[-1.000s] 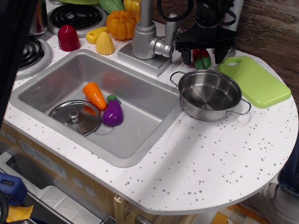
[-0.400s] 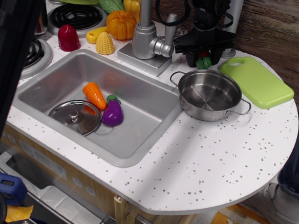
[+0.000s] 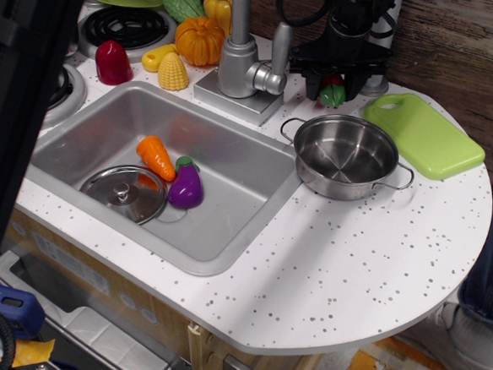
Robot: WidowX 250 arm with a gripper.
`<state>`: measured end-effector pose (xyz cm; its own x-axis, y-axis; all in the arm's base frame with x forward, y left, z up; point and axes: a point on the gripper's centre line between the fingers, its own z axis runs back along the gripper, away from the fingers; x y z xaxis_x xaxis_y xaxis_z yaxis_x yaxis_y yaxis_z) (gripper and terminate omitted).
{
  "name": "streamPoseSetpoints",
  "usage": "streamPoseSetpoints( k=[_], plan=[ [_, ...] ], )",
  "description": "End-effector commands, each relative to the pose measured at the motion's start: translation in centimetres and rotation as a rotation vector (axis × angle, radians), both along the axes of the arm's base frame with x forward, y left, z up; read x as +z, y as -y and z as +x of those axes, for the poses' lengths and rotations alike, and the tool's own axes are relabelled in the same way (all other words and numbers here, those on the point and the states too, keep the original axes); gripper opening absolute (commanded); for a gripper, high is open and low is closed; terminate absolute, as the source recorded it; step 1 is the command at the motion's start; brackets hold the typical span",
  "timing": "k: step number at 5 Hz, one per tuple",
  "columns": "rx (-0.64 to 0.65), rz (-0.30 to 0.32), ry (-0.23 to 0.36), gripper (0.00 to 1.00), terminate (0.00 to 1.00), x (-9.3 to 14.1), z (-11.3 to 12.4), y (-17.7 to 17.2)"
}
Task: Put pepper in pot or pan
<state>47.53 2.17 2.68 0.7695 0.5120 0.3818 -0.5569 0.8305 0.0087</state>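
Observation:
The small red and green pepper (image 3: 331, 92) is held between the black fingers of my gripper (image 3: 332, 86), just above the counter behind the pot. The gripper is shut on the pepper. The wide shallow steel pot (image 3: 318, 175) with two loop handles stands empty on the speckled counter, right of the sink and just in front of the gripper. The arm rises out of the top of the view.
The sink (image 3: 226, 234) holds a carrot (image 3: 155, 156), a purple eggplant (image 3: 185, 186) and a steel lid (image 3: 125, 192). The faucet (image 3: 238, 62) stands left of the gripper. A green cutting board (image 3: 419, 134) lies to its right. Toy vegetables and stove burners (image 3: 126, 26) sit at the back left.
The open fingers closed on the pepper, and the gripper has now risen a little with the pepper in it. The pot has not moved.

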Motion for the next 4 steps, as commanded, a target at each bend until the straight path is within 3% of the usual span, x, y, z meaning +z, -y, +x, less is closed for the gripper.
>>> streamPoseSetpoints(
  k=[1,3,4],
  plan=[
    [0.072,0.017,0.122,0.0,0.0,8.0,-0.9,1.6],
    [0.18,-0.003,0.109,0.0,0.0,8.1,-5.4,3.4],
    [0.219,-0.046,0.115,0.0,0.0,7.2,-7.1,4.1]
  ],
)
